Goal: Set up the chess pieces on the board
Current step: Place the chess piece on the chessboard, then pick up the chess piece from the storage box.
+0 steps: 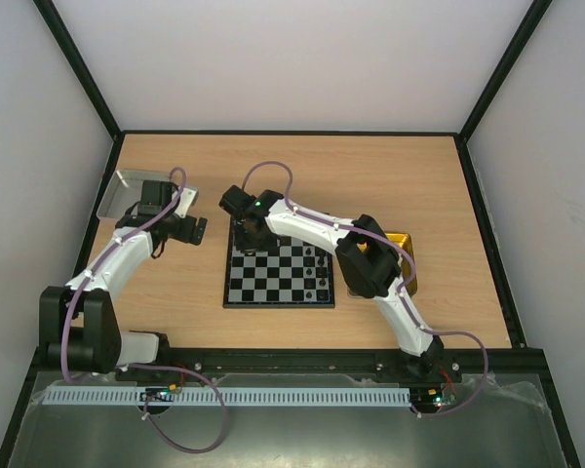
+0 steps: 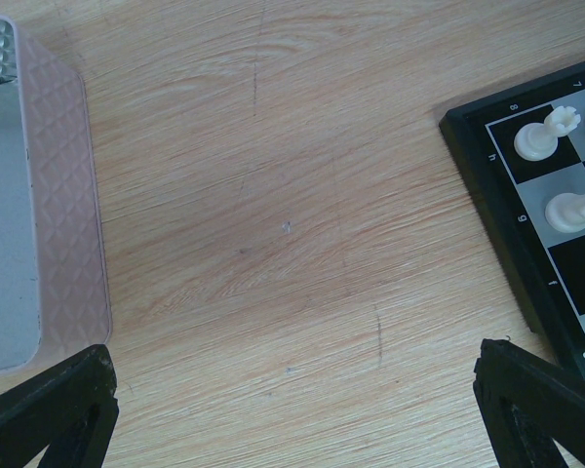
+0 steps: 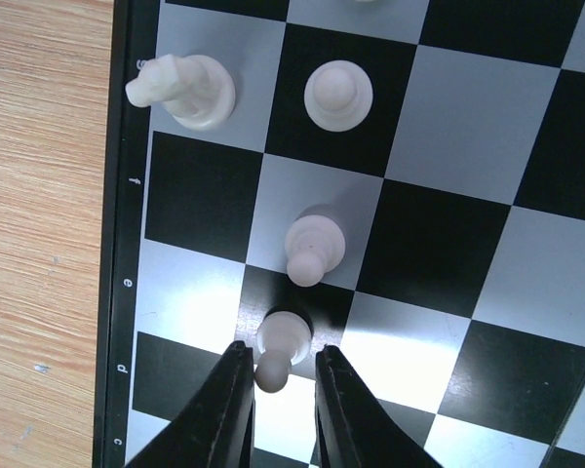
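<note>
Well, the table (image 1: pixel 390 185) carries the board (image 1: pixel 273 278) near its front middle, with a grey tray (image 1: pixel 122 190) at the far left and a yellow tray (image 1: pixel 407 244) just right of the board. My left gripper (image 2: pixel 292 390) hangs over bare wood between the grey tray and the board's left edge, jaws spread wide, holding nothing. My right gripper (image 3: pixel 278 356) is low over the board's far-left part, fingers nearly together and loosely around a white pawn (image 3: pixel 281 336) on a black square. Close by stand a 2nd pawn (image 3: pixel 314 244) on the adjoining light square, a 3rd pawn (image 3: pixel 338 95) beyond it, and a knight (image 3: pixel 180 90) in the edge column. Black pieces (image 1: pixel 322 273) line the board's right side.
</note>
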Motion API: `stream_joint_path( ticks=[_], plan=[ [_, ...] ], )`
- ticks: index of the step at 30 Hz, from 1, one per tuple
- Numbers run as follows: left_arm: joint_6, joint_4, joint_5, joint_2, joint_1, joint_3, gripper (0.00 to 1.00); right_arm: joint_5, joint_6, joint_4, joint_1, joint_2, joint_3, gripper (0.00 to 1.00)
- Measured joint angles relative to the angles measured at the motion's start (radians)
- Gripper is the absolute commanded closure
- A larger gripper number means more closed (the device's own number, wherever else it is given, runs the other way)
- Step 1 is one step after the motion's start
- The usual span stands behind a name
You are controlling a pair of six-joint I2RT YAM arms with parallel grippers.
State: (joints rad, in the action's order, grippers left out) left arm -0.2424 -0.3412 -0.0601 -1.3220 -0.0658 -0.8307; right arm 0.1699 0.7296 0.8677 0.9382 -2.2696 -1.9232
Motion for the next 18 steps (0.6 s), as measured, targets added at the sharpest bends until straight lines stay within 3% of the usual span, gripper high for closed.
stream_joint_path(
  ticks=[9,18],
  plan=[
    [0.0,0.0,0.0,0.0,0.0,0.0,0.0,-0.016,0.0,0.018,0.0,0.031,0.0,0.77],
    [0.0,0.0,-0.003,0.0,0.0,0.0,0.0,-0.058,0.011,0.017,-0.002,0.181,0.035,0.78]
  ],
)
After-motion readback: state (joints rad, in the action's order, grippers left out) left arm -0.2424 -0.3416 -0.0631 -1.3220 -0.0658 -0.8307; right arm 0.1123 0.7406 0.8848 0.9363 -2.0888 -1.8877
